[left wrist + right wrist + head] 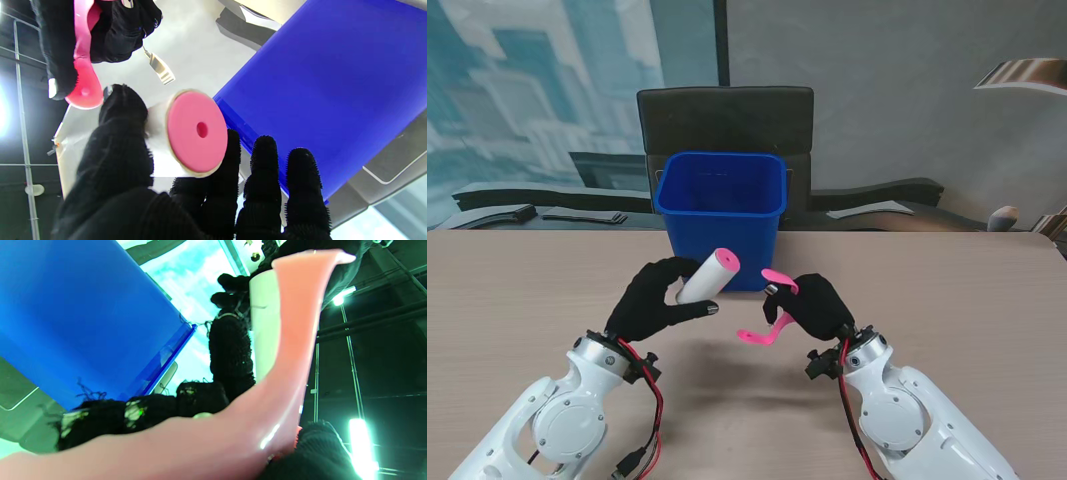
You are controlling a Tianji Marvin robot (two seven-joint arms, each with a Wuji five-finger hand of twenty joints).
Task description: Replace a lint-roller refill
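Left hand [655,300], black-gloved, hovering over the tabletop [517,290] left of centre, gripping the white refill roll [708,277] around its barrel. Roll tilting up and away toward the far edge, pink end cap [725,261] pointing at the front wall of the blue bin [720,215] and lying just in front of it; touching or not, cannot tell. In the left wrist view, thumb [121,133] pressing one side of the roll [160,150], remaining fingers [263,173] curling along the other side, round pink cap [196,131] with a small centre hole facing the camera, blue bin wall [327,100] close behind.

Blue bin standing at the middle of the tabletop's far edge, open top showing, a dark chair [725,120] behind it.

Right hand [817,305], also black-gloved, raised over the tabletop just right of centre, closing around the pink roller handle [770,310]. Handle curving out of the hand toward the roll, one end up near the fingertips, the other end reaching down and left. Handle and roll near each other but apart. In the right wrist view, pink handle [260,413] sweeping across the frame close to the lens, white roll [263,326] and left hand [230,343] just past it, bin wall [83,316] alongside.
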